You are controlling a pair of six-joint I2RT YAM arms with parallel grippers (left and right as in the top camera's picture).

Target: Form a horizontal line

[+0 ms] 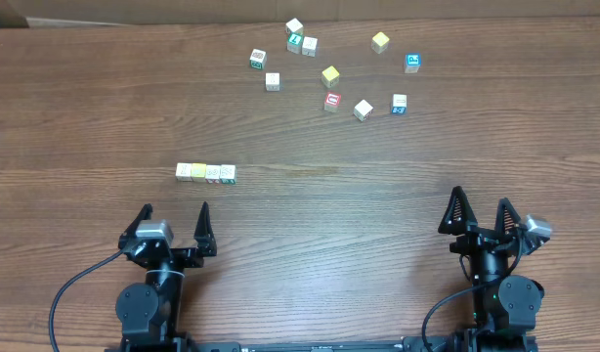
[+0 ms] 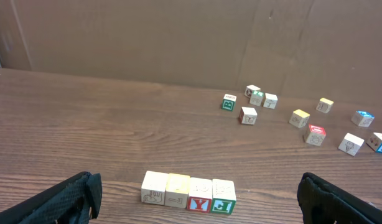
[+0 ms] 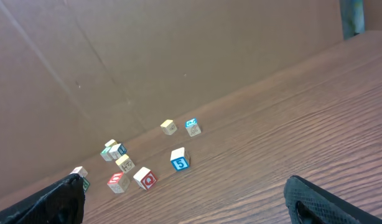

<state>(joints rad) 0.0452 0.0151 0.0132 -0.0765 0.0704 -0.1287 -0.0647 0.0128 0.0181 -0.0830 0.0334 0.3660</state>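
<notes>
my left gripper point(image 1: 175, 211) sits at the near edge of the table point(image 1: 85, 117), fingers spread wide and empty. my right gripper point(image 1: 481, 201) is likewise spread wide, holding nothing. the row of four cubes point(image 1: 206, 172) lies side by side, neighbours touching, running left to right just ahead of my left gripper, well apart from my right. the loose cubes point(image 1: 330, 74) lie scattered at the far side.

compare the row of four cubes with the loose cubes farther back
The row of four cubes stands side by side in a line; the loose cubes lie scattered. The row sits nearer the left tool; the loose cubes sit farther back. All are small letter cubes.
</notes>
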